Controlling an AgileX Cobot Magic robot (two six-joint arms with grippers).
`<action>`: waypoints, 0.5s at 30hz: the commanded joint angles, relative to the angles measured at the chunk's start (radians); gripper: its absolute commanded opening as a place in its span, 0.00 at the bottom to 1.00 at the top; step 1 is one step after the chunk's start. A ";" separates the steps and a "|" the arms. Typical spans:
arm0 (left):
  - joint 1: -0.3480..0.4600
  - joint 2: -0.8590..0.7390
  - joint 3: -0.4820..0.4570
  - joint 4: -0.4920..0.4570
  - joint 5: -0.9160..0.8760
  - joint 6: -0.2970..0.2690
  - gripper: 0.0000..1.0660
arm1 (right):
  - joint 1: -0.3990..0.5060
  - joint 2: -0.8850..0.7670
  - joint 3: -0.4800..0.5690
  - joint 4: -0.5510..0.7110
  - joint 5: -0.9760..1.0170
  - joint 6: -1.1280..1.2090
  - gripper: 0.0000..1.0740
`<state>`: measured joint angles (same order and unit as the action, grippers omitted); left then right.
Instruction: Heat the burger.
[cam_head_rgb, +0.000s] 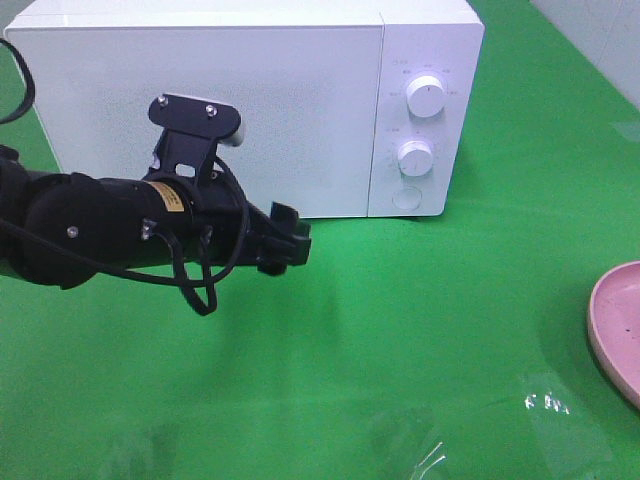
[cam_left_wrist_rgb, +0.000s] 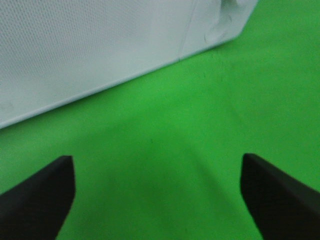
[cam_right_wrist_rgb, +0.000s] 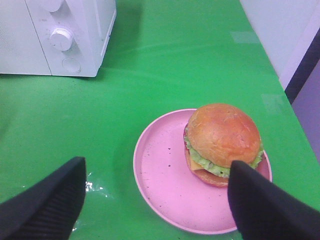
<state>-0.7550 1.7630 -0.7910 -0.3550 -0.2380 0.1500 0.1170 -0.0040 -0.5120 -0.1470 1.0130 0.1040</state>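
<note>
Burger (cam_right_wrist_rgb: 223, 135) x1, plate (cam_right_wrist_rgb: 162, 175) x1, microwave (cam_head_rgb: 250, 90) x1

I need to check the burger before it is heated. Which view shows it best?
The right wrist view: the burger sits whole on the pink plate. The exterior high view shows only the plate's edge, no burger. The left wrist view shows neither.

Glossy-bunned burger (cam_right_wrist_rgb: 223, 135) on smooth pink plate (cam_right_wrist_rgb: 160, 175); shiny green tablecloth (cam_head_rgb: 420, 330).

No text can be read with certainty. Small grey markings surround the two knobs (cam_head_rgb: 426, 97) of the white microwave (cam_head_rgb: 250, 90), but they are too small and blurred to read.
</note>
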 joint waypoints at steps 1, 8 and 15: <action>0.002 -0.067 0.003 0.000 0.292 0.002 0.96 | -0.004 -0.025 0.005 0.003 -0.010 -0.007 0.68; 0.002 -0.158 0.002 0.019 0.645 -0.008 0.96 | -0.004 -0.025 0.005 0.003 -0.010 -0.007 0.68; 0.002 -0.271 0.002 0.120 0.838 -0.001 0.96 | -0.004 -0.025 0.005 0.003 -0.010 -0.007 0.68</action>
<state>-0.7540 1.5410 -0.7900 -0.2750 0.5270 0.1500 0.1170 -0.0040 -0.5120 -0.1470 1.0130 0.1040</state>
